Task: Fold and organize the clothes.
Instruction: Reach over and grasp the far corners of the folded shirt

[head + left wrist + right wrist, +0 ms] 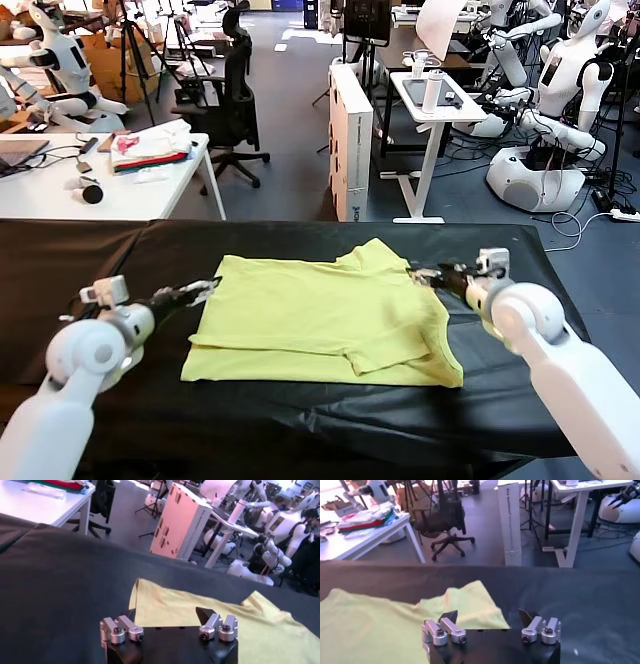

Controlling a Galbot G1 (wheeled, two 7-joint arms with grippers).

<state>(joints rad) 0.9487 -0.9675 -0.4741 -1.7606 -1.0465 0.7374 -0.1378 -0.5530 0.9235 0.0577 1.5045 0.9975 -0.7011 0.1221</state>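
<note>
Both grippers, left (203,291) and right (425,275), gape beside T-shirt (320,320) edges

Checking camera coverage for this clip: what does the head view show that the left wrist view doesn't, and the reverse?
Only the head view shows both arms, the right gripper at the sleeve, and the whole yellow-green T-shirt laid flat. Only the left wrist view shows the left gripper close up, its fingers open by the shirt's far left corner. Both show the T-shirt, the black table cover and the white cabinet.
</note>
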